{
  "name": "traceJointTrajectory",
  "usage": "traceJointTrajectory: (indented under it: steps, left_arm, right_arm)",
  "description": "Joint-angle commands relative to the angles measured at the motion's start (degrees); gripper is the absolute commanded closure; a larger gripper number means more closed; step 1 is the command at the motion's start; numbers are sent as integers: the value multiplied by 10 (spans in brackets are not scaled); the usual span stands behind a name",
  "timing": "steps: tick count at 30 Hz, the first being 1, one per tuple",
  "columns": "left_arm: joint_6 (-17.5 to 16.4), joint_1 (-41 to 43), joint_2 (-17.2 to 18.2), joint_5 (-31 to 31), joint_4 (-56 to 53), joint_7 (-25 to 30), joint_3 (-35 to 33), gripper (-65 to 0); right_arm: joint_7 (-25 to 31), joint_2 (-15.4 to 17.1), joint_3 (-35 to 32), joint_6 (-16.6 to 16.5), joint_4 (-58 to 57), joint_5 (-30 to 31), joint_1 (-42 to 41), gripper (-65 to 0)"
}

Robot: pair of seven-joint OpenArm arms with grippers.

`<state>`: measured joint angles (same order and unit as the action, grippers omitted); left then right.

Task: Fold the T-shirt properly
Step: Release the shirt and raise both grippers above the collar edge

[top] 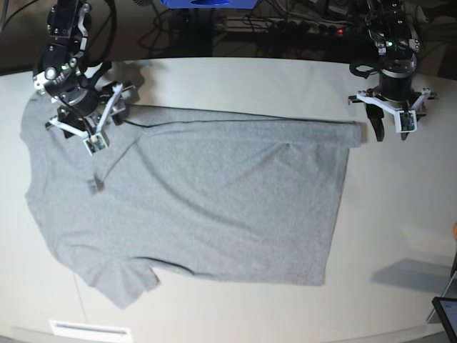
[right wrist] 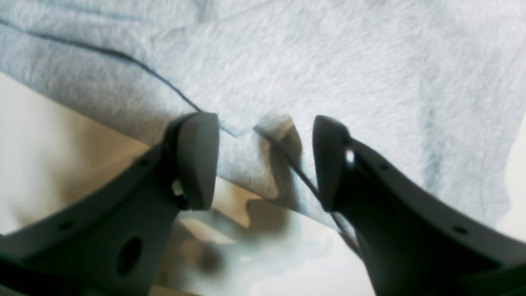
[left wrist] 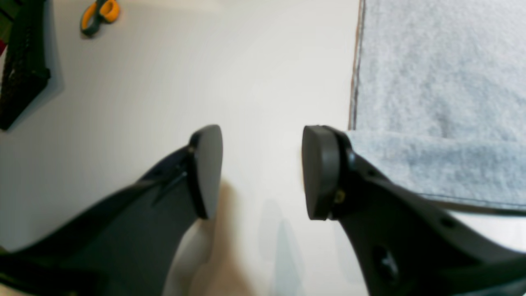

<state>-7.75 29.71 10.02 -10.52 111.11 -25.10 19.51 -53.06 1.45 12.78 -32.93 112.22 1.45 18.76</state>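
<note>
The T-shirt [right wrist: 328, 61] lies spread plain side up on the table [left wrist: 164, 102]. Our right gripper [right wrist: 265, 160] stands wide and holds nothing, with a folded edge just beyond its fingertips. Our left gripper [left wrist: 263, 172] is also wide and empty over bare table just beside the hem, ready to grasp.

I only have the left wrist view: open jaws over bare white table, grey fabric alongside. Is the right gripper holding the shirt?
Observer: No. The right gripper stands open over an edge of the large heather-grey cotton T-shirt, nothing clamped.
Operator: Folded yet?
Observer: Mostly spread flat, plain side up; only a narrow strip along its far edge looks turned over.
Operator: Where is my gripper?
Observer: The left gripper hangs beside the hem's far corner.
</note>
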Motion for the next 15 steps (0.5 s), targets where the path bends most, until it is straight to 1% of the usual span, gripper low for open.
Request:
traceJointTrajectory:
  steps: [1, 6, 15]
  left_arm:
    - [2, 1, 6, 0, 9, 13, 5, -301]
    - [2, 1, 6, 1, 9, 13, 8, -301]
    - [2, 1, 6, 4, 9, 13, 8, -301]
  right_arm:
    - [11, -4, 0, 0, 10, 6, -3, -353]
    - [11, -7, 0, 0, 8, 58, -4, -353]
    - [11, -4, 0, 0, -19, 60, -6, -355]
